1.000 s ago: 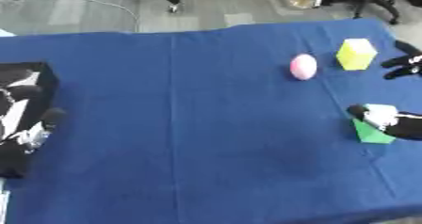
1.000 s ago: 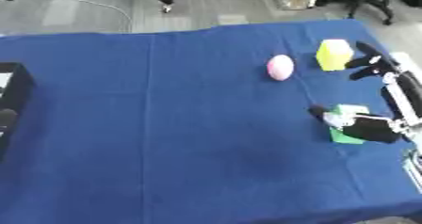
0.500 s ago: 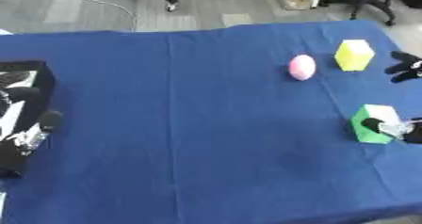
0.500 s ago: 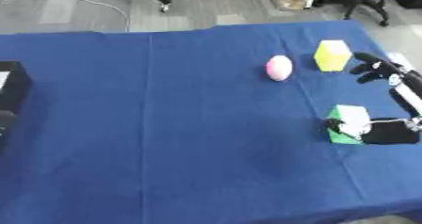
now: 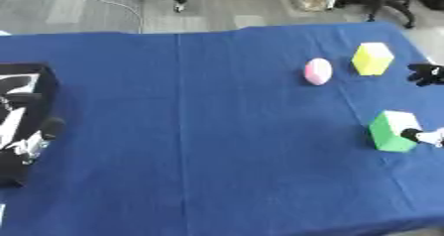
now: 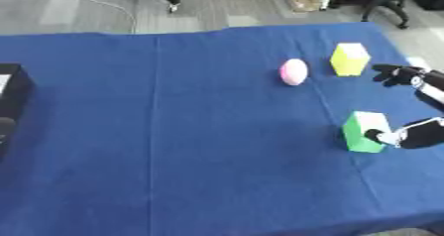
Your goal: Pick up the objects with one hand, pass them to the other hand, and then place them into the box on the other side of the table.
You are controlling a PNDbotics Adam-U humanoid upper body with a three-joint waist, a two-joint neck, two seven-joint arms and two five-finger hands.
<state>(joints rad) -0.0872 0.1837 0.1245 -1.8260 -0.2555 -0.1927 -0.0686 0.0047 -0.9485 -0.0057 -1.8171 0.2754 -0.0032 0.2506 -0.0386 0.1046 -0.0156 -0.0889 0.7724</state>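
A green block (image 6: 364, 131) stands on the blue table (image 6: 191, 131) at the right. A yellow block (image 6: 350, 59) and a pink egg-shaped object (image 6: 293, 71) lie farther back. My right hand (image 6: 420, 133) comes in from the right edge and is open; its thumb tip hovers above the green block's right side, while its fingers (image 6: 399, 74) spread out beside the yellow block and touch nothing. My left hand (image 5: 26, 143) hovers open at the lower left, in front of the black box (image 5: 43, 79).
The black box stands at the table's left edge with black and white shapes inside. Beyond the far edge are grey floor, chair legs and a cable. The blue cloth between the box and the objects is bare.
My right hand has drawn back to the right, off the top of the green block, which now stands uncovered. The left hand has barely moved.
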